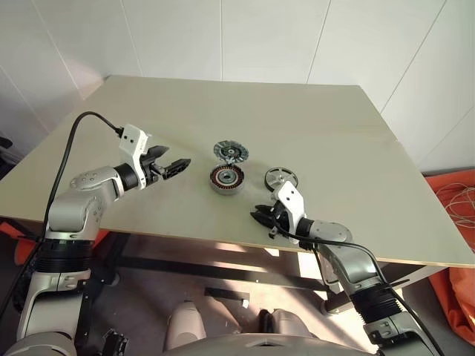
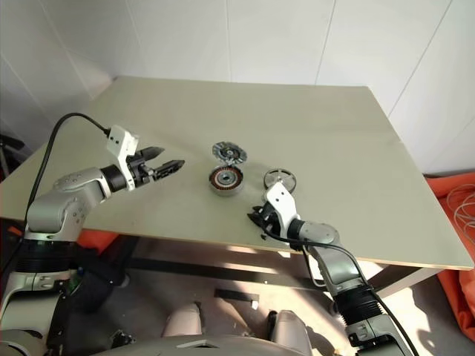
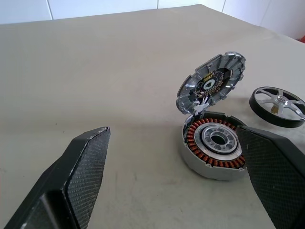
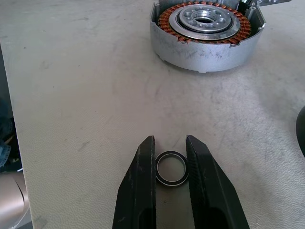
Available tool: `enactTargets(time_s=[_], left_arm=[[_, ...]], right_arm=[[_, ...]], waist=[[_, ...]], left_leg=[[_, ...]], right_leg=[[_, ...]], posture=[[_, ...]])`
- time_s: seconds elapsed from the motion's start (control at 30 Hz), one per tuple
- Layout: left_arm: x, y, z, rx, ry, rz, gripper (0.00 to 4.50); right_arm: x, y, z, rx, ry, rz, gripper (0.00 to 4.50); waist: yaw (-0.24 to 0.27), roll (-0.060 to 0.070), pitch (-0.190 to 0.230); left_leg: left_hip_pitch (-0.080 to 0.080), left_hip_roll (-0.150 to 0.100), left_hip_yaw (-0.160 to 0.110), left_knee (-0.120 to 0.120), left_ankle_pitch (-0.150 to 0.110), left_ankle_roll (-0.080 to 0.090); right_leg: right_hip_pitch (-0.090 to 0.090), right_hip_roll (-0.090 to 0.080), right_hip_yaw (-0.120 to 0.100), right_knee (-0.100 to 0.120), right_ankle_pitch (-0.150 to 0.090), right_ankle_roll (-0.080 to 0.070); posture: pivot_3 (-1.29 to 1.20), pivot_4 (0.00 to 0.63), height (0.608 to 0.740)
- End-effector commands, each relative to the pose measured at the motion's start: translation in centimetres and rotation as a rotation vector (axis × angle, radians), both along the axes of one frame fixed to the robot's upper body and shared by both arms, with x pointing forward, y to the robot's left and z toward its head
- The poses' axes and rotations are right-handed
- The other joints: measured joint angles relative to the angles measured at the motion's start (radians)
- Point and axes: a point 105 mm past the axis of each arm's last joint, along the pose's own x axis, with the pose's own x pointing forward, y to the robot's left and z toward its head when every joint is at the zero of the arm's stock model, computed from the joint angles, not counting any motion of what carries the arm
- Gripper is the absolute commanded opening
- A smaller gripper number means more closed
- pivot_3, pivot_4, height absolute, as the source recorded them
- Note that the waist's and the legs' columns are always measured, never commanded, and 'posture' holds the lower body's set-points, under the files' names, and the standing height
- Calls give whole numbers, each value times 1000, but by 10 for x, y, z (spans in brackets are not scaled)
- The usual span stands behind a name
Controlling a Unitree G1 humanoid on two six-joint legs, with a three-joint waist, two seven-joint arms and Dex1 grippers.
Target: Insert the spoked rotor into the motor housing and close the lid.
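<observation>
Your right gripper pinches a small ring between its jaws; it could slip. Your left gripper gapes open, housing just beyond, wheel farther off.

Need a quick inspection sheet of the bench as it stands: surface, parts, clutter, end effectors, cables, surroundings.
Surface: beige table, bare around the parts.
Job's things: motor housing open, windings exposed; lid raised on edge behind it; spoked rotor lying flat to the housing's right, not inserted.
Clutter: small metal ring between the right end effector's jaws.
End effectors: left end effector open, held left of the housing; right end effector closed around the ring.
Cables: black cable on the left arm.
Surroundings: white wall; orange fabric at the right.
</observation>
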Motion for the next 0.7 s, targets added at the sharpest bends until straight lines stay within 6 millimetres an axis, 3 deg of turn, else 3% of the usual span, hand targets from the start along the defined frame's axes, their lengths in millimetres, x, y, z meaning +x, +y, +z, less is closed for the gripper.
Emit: enactTargets(time_s=[0.03, 0.3, 0.7], left_arm=[[3, 1, 18, 5, -66, -6, 4500], [2, 0, 11, 22, -45, -7, 4500], [1, 5, 6, 45, -45, 36, 4500]], right_arm=[[10, 2, 22, 47, -49, -8, 598], [18, 32, 62, 105, -96, 58, 598], [52, 60, 63, 36, -111, 61, 598]], waist=[[0, 0, 0], [-1, 0, 0], [-1, 0, 0]], left_leg=[[0, 0, 0, 0, 0, 0], [0, 0, 0, 0, 0, 0], [-1, 0, 0, 0, 0, 0]], right_leg=[[0, 0, 0, 0, 0, 0], [0, 0, 0, 0, 0, 0], [-1, 0, 0, 1, 3, -4]], posture=[[0, 0, 740], [0, 0, 740], [0, 0, 740]])
